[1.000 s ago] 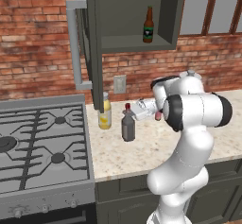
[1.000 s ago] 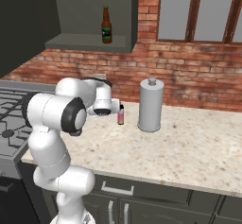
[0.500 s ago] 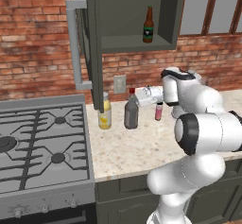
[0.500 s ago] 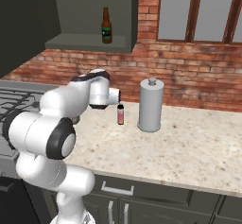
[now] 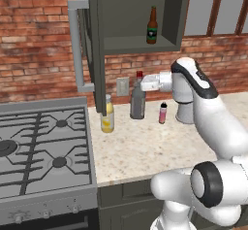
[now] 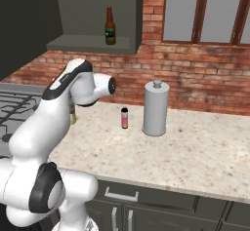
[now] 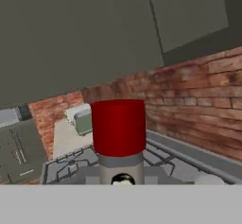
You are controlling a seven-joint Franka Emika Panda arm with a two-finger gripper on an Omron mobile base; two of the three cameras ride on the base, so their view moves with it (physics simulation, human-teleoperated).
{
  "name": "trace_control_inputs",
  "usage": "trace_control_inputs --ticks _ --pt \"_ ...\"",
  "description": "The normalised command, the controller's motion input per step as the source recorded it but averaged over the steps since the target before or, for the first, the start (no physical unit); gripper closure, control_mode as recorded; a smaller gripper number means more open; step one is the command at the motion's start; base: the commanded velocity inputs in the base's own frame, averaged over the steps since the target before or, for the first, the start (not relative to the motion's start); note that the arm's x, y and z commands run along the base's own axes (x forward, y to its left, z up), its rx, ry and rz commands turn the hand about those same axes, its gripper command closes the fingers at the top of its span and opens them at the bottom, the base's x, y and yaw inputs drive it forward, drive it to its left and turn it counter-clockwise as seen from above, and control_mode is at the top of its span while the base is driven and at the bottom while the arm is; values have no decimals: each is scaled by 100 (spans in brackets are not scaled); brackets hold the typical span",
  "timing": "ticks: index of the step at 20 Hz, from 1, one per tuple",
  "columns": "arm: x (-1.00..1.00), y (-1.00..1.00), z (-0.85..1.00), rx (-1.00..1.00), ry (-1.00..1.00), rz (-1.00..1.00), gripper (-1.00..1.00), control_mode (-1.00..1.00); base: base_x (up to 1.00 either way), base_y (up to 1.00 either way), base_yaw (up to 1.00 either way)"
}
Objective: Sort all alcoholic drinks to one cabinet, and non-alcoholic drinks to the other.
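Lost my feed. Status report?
Gripper at grey bottle's red cap, grip unclear. Beer bottle shelved. Yellow bottle, pink bottle on counter.

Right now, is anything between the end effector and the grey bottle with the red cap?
Nothing visible. The end effector is right at the neck of the grey bottle, whose red cap sits centred just ahead in the hand view.

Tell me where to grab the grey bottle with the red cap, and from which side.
Grip the grey bottle at its narrow neck just under the red cap, coming in level from the right, where the pincer already sits. It stands upright, the neck is slimmer than the wide body, and the yellow bottle stands close on its left.
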Motion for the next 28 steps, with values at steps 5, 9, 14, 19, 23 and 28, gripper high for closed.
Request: trace_control_inputs --ticks 5,9,14,19,23,28 --pt "-5 -2 58 -3 8 -23 100 -100 0 0 0" --pt "0 -4 46 -2 3 -17 100 -100 0 0 0" --pt "2 0 49 -4 0 -16 100 -100 0 0 0" --pt "13 0 56 -10 -1 -17 100 -100 0 0 0" --pt "24 0 58 -12 -3 -16 100 -100 0 0 0" --pt "33 0 52 -13 -4 -16 100 -100 0 0 0"
